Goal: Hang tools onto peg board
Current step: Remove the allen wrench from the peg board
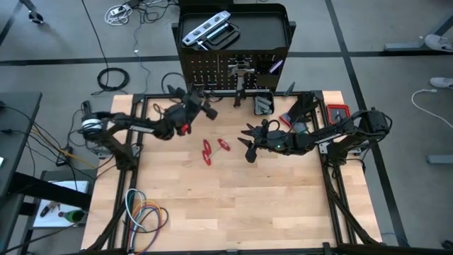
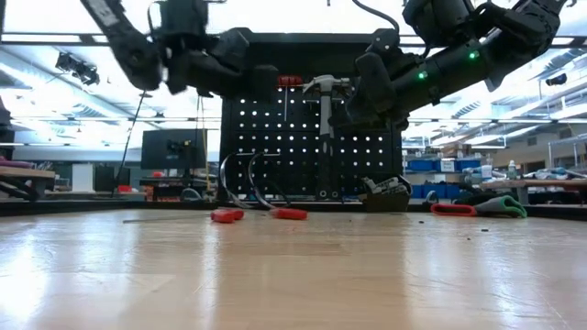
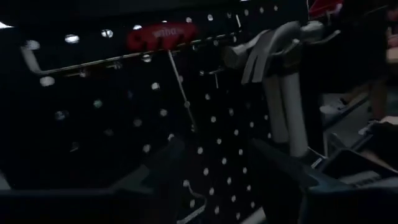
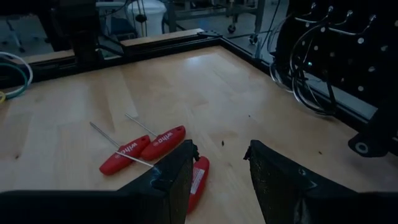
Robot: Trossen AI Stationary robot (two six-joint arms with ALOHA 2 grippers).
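Left tool (image 3: 214,180), fingers apart and empty, faces the peg board (image 3: 112,130) beside a hung red-handled key (image 3: 163,37); right tool (image 4: 217,180), open, should descend squarely over the red-handled keys (image 4: 146,148) on the table (image 4: 205,87).

Third red-handled tool (image 4: 198,179) partly hidden behind right gripper (image 4: 219,165), perhaps a driver.

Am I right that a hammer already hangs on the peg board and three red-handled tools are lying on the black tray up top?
Nearly. The hammer does hang on the peg board, but the red-handled tools lie on the wooden tabletop, not on the tray. The right wrist view shows them on the wood below the right gripper.
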